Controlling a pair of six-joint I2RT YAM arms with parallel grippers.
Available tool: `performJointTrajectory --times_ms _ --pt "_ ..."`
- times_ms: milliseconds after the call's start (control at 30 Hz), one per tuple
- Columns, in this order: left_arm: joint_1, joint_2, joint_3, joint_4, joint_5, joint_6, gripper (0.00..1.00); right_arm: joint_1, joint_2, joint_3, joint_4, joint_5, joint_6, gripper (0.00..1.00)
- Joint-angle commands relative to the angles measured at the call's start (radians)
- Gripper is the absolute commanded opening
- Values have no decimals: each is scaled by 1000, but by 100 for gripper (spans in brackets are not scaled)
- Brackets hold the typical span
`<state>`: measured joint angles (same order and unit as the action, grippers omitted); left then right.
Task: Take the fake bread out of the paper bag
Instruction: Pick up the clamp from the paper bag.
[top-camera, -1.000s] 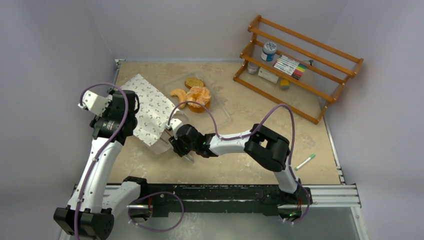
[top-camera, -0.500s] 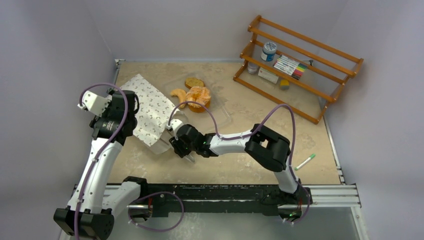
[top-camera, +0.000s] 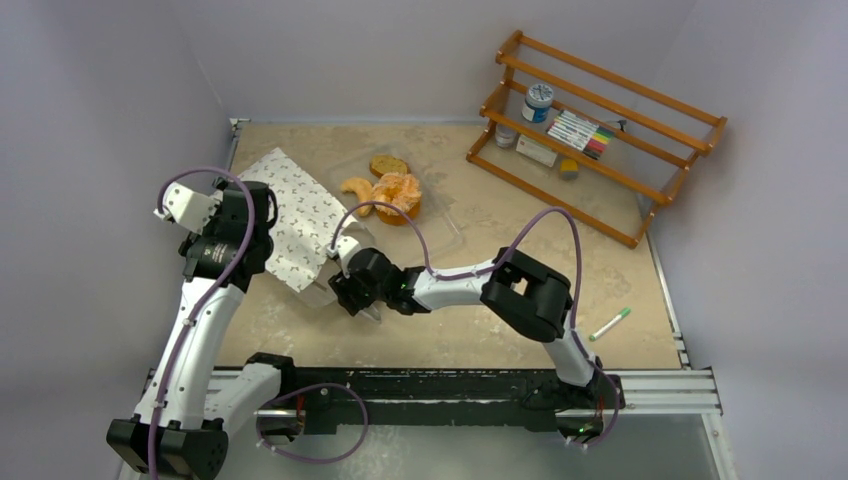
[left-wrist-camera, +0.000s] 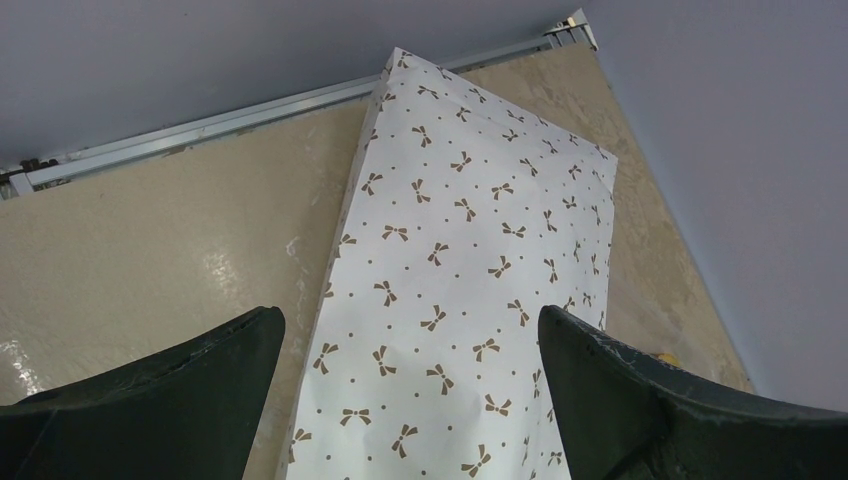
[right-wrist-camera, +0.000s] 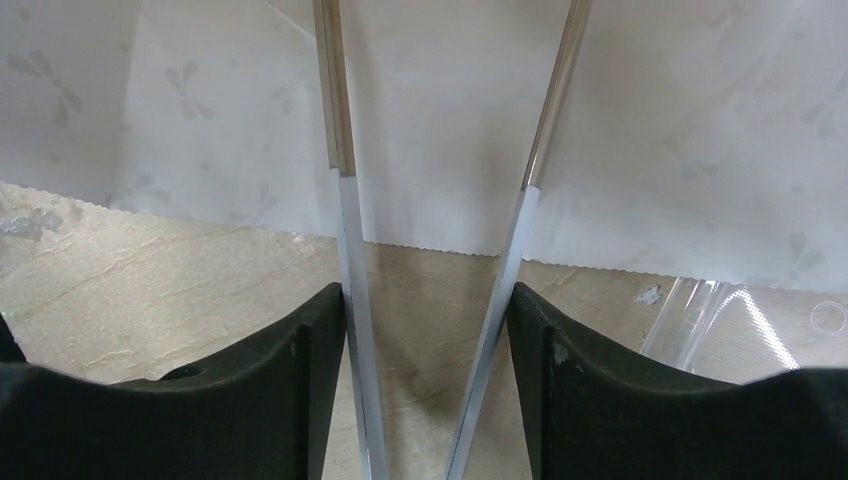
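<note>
The white paper bag with brown bow marks lies flat at the left, its open mouth toward the near right. My left gripper hovers over it, jaws wide open and empty; the bag fills the gap between them. My right gripper is at the bag's mouth, partly open around metal tongs whose two arms reach into the bag's opening. Orange croissants and a bun and a brown slice lie on a clear plastic tray. No bread shows inside the bag.
A wooden rack with a jar, boxes and markers stands at the back right. A green-capped pen lies near the right edge. A corner of the clear tray shows beside the right gripper.
My right gripper has moved a little to the left with the tongs, further into the bag's mouth. The left arm has barely moved.
</note>
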<state>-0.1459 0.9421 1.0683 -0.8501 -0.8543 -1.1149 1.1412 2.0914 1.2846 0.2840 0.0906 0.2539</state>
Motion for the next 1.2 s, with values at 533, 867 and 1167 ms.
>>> performJointTrajectory --times_ms 533,867,1167 --pt "9 -1 4 32 -14 12 100 2 -70 -20 -130 31 19 5" --pt "11 19 28 34 -24 30 100 -7 -85 47 -186 28 15 32" --pt "11 29 27 35 -23 30 100 -61 -33 153 -233 -23 3 39"
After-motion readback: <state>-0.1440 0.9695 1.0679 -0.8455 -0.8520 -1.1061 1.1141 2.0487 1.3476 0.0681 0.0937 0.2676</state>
